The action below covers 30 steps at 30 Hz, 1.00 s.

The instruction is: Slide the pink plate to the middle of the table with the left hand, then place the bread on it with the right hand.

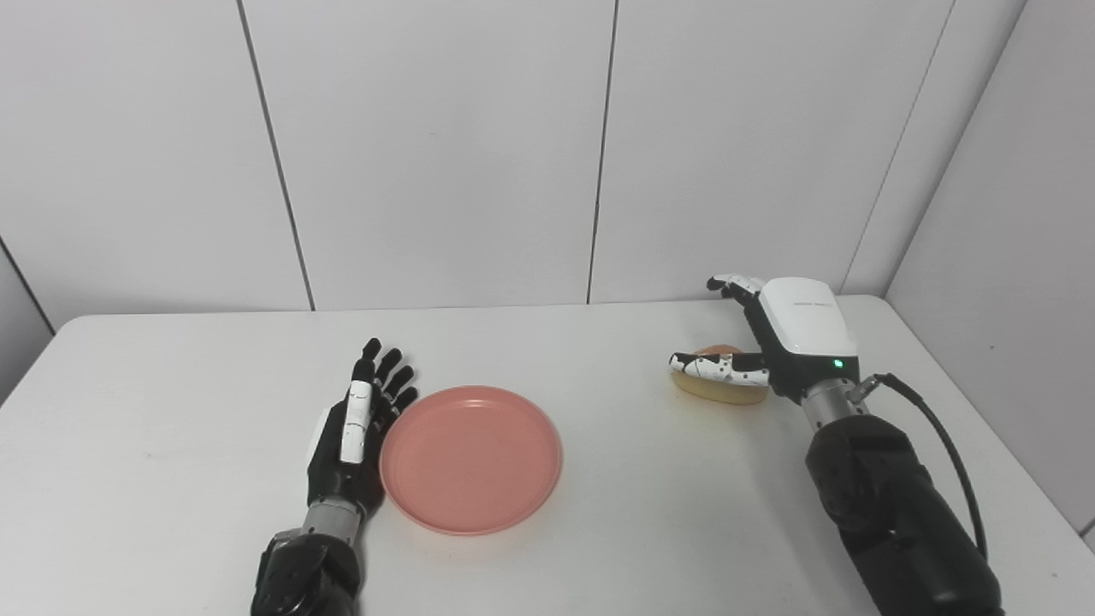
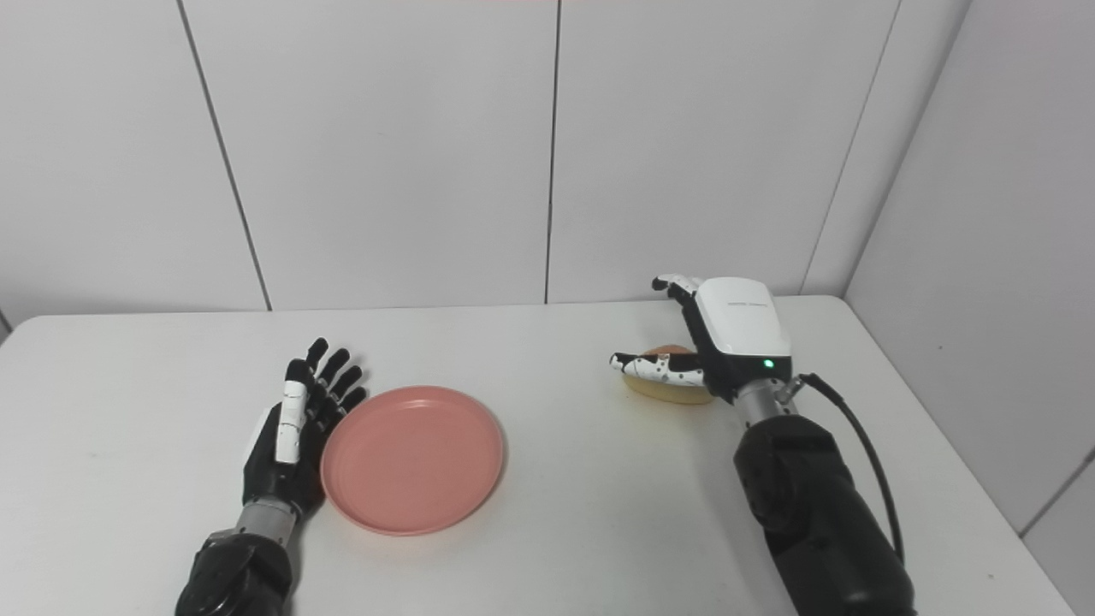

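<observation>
Both forearms, dark and jointed, cut off at the bottom edge. Pink plate (image 1: 470, 459): round, shallow, smooth matte, raised rim, flat on the white desk (image 1: 650, 530) near the front, left of centre. Left hand (image 1: 355, 436): black with a white strip, fingers straight and spread, holding nothing, edge against the plate's left rim. Right hand (image 1: 770, 342): white glossy back shell with green light, speckled fingers spread wide around the bread (image 1: 719, 389). Bread: pale tan oval, brown top, on the desk's right, partly hidden behind the thumb; contact cannot be told. Grey panelled wall behind.
</observation>
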Motion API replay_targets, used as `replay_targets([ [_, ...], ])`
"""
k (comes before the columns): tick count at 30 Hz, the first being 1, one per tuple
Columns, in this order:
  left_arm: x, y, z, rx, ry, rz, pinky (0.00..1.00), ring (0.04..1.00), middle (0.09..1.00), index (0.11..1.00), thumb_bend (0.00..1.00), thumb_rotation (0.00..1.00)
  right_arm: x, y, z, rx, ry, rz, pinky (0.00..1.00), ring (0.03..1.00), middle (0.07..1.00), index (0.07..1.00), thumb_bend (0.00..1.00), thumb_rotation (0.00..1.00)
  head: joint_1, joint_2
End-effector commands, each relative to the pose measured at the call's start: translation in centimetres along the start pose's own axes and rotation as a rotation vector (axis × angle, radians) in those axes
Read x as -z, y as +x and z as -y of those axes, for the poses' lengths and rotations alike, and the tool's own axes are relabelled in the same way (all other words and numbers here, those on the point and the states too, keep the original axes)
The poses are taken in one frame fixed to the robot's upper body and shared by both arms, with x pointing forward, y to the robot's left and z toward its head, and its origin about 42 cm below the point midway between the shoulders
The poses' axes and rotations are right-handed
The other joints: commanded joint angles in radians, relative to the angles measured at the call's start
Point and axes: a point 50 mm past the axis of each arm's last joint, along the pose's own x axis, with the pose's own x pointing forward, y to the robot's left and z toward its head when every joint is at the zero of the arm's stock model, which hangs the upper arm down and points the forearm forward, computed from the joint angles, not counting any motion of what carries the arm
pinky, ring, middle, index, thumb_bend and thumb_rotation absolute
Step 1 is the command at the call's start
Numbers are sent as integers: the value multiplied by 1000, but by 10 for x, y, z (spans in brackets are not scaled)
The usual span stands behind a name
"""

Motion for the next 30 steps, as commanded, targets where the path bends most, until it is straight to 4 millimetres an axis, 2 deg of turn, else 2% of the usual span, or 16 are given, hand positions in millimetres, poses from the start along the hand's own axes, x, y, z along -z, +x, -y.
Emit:
replay_targets([
  [1, 22, -13, -6, -18, -12, -71, 912, 940, 964, 1000, 901, 840, 5, 19, 23, 80, -12, -15, 577, 696, 744, 750, 781, 769, 2, 2],
  [10, 21, -14, -6, -19, -14, -76, 936, 949, 962, 1000, 906, 827, 17, 31, -1, 36, -8, -83, 559, 662, 715, 735, 784, 748, 16, 11],
  [18, 19, -12, -7, -14, -12, -67, 937, 948, 969, 1000, 916, 817, 24, 31, -16, -3, -14, -107, 576, 677, 715, 741, 775, 729, 27, 5],
  [23, 20, -13, -6, -12, -14, -66, 939, 944, 960, 1000, 917, 771, 30, 30, -26, -25, 4, -125, 561, 662, 713, 742, 766, 706, 33, 5],
  [30, 18, -15, -5, -7, -24, -62, 932, 942, 960, 1000, 921, 741, 34, 29, -34, -55, 16, -138, 596, 702, 736, 741, 765, 669, 27, 11],
])
